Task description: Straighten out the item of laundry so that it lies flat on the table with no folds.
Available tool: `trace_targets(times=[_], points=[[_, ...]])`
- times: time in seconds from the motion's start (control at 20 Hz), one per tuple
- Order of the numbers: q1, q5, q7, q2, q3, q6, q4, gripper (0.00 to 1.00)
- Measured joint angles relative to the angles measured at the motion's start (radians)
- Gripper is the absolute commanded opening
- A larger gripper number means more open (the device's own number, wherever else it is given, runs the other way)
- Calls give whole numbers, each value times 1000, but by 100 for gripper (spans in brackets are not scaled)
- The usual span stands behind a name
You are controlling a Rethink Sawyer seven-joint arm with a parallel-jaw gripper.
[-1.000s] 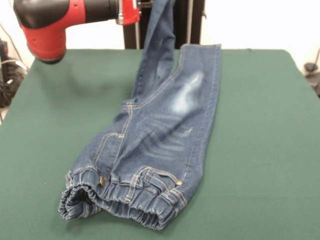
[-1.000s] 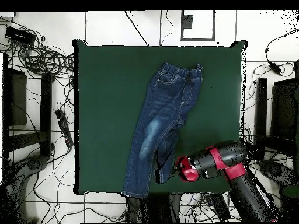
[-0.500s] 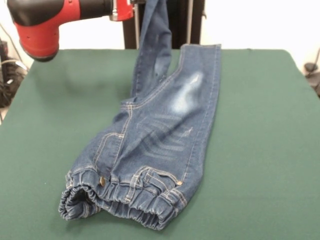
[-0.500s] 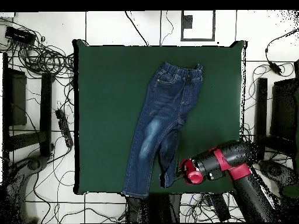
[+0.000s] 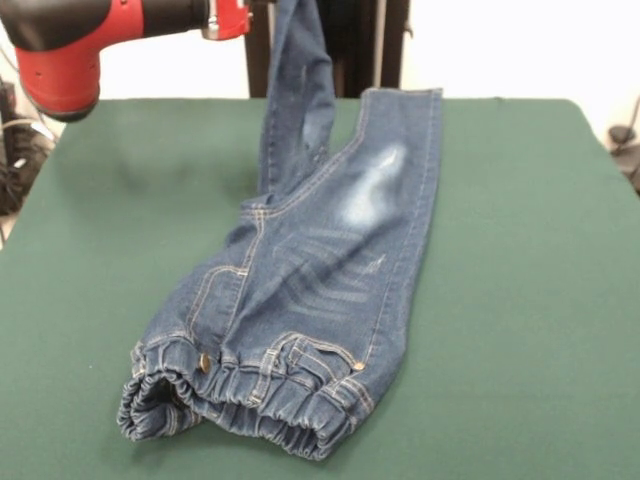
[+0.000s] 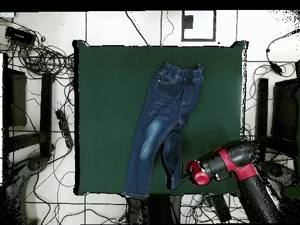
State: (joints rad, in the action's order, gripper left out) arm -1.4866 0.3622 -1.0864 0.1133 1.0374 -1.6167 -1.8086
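The item of laundry, a small pair of blue jeans, lies lengthwise on the green table, with its gathered waistband at the near edge in the front view. One leg lies flat, showing a faded patch. The other leg is lifted and runs up out of the top of the front view beside the red arm. In the overhead view my gripper is at that leg's end, near the table's bottom edge, shut on the item of laundry. The waist area is bunched and folded.
Cables and dark stands lie on the floor around the table. The arm's red and black body hangs over the table's lower right corner in the overhead view.
The arm has moved left in the front view (right in the overhead view), drawing the lifted leg sideways away from the flat leg. The waistband has stayed in place.
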Motion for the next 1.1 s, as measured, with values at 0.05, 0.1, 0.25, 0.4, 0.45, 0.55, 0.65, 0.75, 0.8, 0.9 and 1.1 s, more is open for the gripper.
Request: trace_targets(times=[0.05, 0.1, 0.25, 0.4, 0.45, 0.55, 0.65, 0.75, 0.8, 0.9, 1.1], points=[[0, 0, 0, -1, 0, -5, 3, 0], [0, 0, 0, -1, 0, -7, 4, 0], [0, 0, 0, -1, 0, -25, 14, 0], [0, 0, 0, -1, 0, -47, 23, 0], [0, 0, 0, -2, 0, -53, 26, 0], [0, 0, 0, -5, 0, -62, 29, 0], [0, 1, 0, -10, 0, -73, 31, 0], [0, 1, 0, -20, 1, -84, 31, 0], [0, 1, 0, -26, 1, -91, 32, 0], [0, 1, 0, -31, 2, -96, 32, 0], [0, 4, 0, -56, 3, -104, 34, 0]])
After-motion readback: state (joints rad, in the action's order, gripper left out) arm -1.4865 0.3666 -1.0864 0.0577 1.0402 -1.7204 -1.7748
